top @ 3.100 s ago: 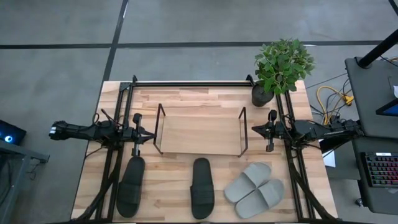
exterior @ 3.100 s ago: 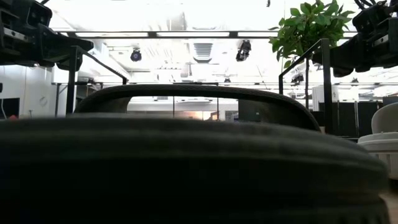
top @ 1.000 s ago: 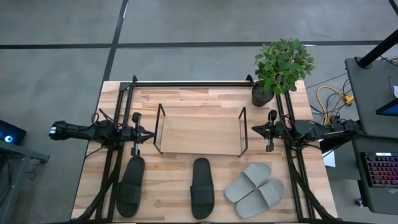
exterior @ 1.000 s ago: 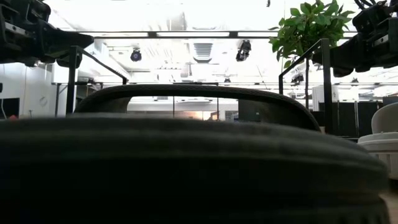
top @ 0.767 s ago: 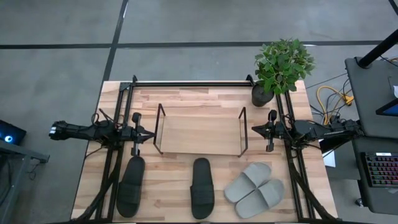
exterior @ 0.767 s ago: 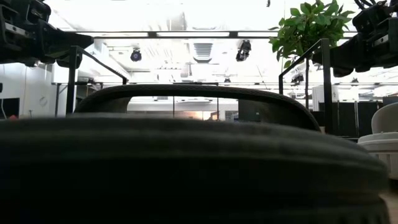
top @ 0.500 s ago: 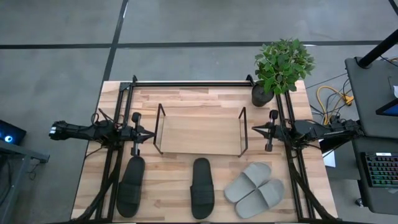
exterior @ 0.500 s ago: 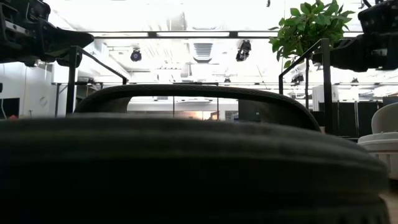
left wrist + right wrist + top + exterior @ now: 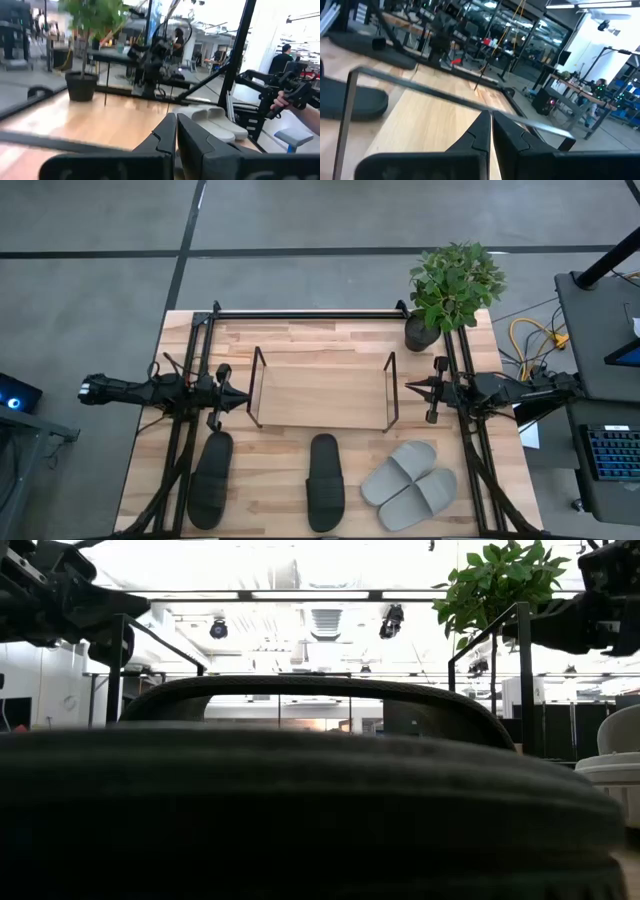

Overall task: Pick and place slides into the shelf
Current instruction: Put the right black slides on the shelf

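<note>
Both claws — shifted slightly, seemingly.

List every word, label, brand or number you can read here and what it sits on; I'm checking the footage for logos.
None can be read in any view.
Black sandals, grey sandals: no print shows.
Shelf, plant pot: plain.
Keyboard at the table's right: keys too small to read.
Room behind, wrist views: any signs too blurred to read.

Was an open-plan robotics lab: polished concrete floor (image 9: 300, 220), glass partitions (image 9: 520, 30), distant workbenches (image 9: 580, 87), cabling, ceiling lights (image 9: 330, 580).
</note>
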You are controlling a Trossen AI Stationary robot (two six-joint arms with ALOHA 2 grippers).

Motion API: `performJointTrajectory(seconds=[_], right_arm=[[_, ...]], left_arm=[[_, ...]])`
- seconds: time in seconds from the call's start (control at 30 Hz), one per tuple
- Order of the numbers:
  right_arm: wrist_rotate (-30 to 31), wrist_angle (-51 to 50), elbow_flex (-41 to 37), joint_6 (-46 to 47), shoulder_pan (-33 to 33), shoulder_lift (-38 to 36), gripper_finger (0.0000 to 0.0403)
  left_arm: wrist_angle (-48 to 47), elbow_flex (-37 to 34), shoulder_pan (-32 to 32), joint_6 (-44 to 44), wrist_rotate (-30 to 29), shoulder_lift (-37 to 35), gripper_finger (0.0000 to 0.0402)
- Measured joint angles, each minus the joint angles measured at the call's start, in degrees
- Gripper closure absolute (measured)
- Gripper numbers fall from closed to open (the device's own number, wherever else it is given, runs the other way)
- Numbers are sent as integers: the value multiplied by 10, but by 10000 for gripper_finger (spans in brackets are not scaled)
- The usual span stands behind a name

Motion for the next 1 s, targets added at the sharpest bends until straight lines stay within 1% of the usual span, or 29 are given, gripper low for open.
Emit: performJointTrajectory(seconds=[0.07, 0.17, 0.27, 0.37, 0.47, 0.53, 0.57, 0.67, 0.73, 0.83, 0.93, 1.0], right_arm=[[-8, 9, 0, 17, 0, 0, 394], [-24, 11, 0, 99, 0, 2, 394], [-30, 16, 0, 161, 0, 2, 394], [-30, 29, 0, 193, 0, 2, 394], [-30, 51, 0, 185, 0, 2, 394], [-30, 70, 0, 192, 0, 2, 394], [-30, 84, 0, 196, 0, 3, 394], [-30, 123, 0, 198, 0, 5, 394], [-30, 147, 0, 193, 0, 7, 394], [-30, 171, 0, 156, 0, 6, 394], [-30, 189, 0, 94, 0, 6, 394], [-30, 193, 0, 104, 0, 6, 394]], left_arm=[[1, 0, 0, 0, 0, 4, 402], [1, 0, 0, 0, 0, 15, 402], [4, 0, 0, 0, 0, 28, 402], [14, 0, 0, 35, -4, 39, 402], [49, 0, 0, 129, -22, 49, 402], [94, 0, 0, 181, -32, 53, 402], [123, 0, 0, 192, -38, 56, 402], [214, 0, 0, 195, -46, 62, 402], [257, 0, 0, 196, -48, 66, 402], [268, 0, 0, 184, -48, 70, 402], [267, 0, 0, 180, -48, 78, 402], [267, 0, 0, 178, -48, 87, 402]])
